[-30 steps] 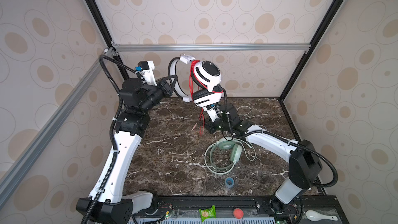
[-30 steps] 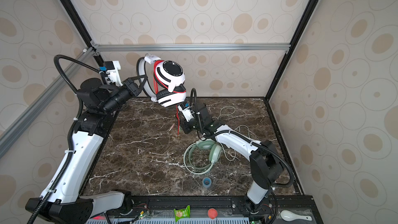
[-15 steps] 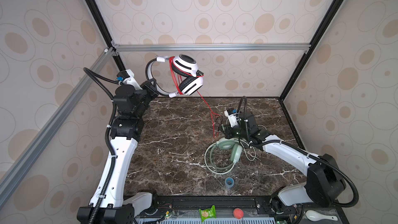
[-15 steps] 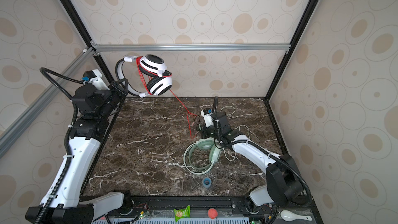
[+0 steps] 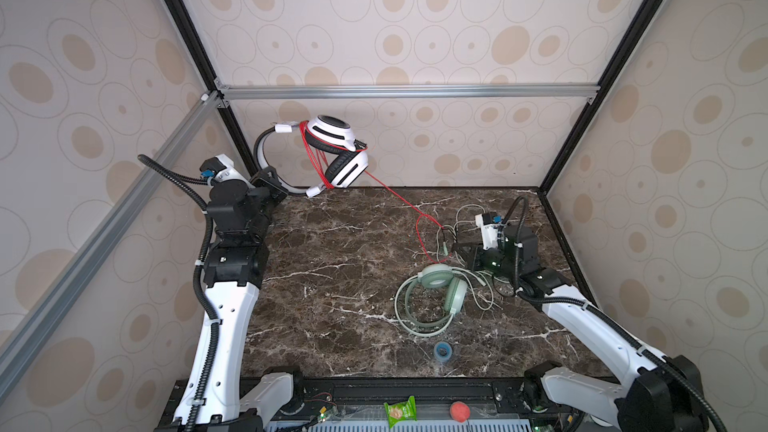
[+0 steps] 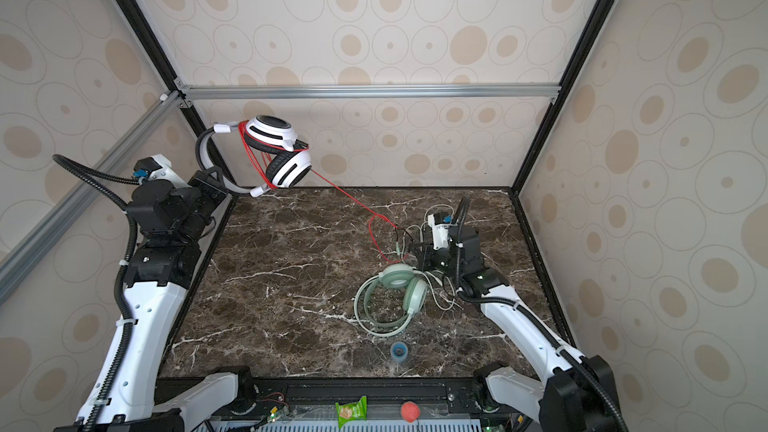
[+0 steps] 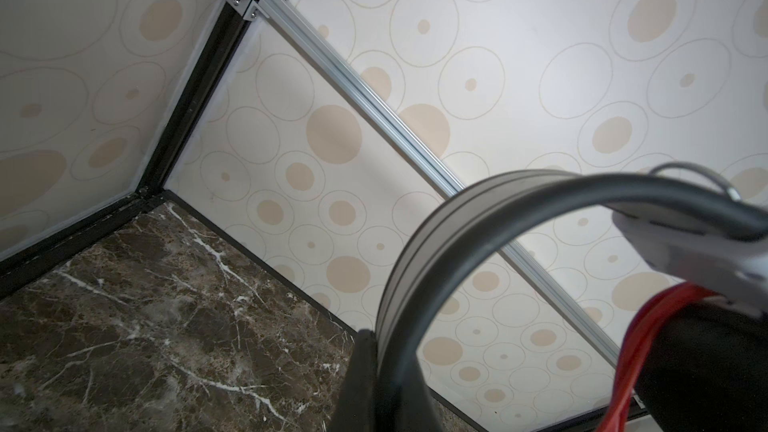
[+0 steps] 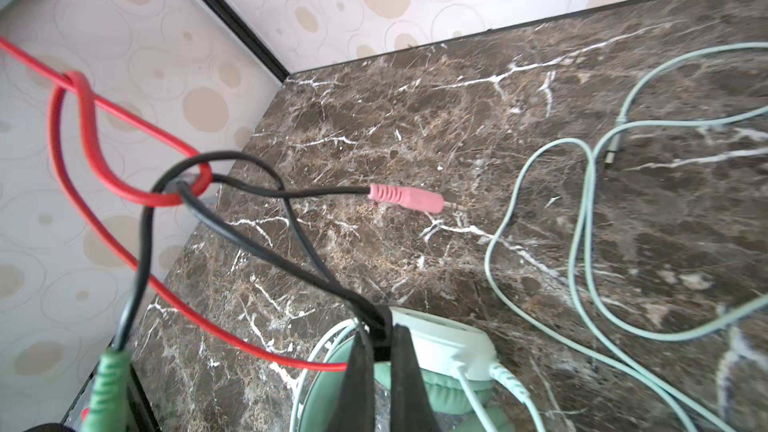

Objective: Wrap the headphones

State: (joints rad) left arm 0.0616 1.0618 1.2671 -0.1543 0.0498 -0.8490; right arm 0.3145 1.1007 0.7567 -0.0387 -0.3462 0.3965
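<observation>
The left jaws are clamping shut on the headband [image 7: 415, 251] of the white headphones [image 5: 334, 147], holding them in the air by the back left corner, above the desk [image 5: 332, 268]. Their red cable [image 5: 395, 194], looped round the cups, is running straight down towards the right jaws. Those are pinching shut on the black cable [image 8: 266, 259] at its end, a pink plug [image 8: 405, 198] and a green plug [image 8: 106, 380] sticking out. The green headphones [image 5: 434, 277] are lying on the desk just beside the right jaws, their green cable [image 8: 582, 222] sprawling loose.

White-and-black headphones [image 5: 332, 135] hang aloft at back left, red cable [image 5: 390, 192] looped round them. Mint green headphones [image 5: 436, 280] lie flat on the marble table [image 5: 332, 284].
</observation>
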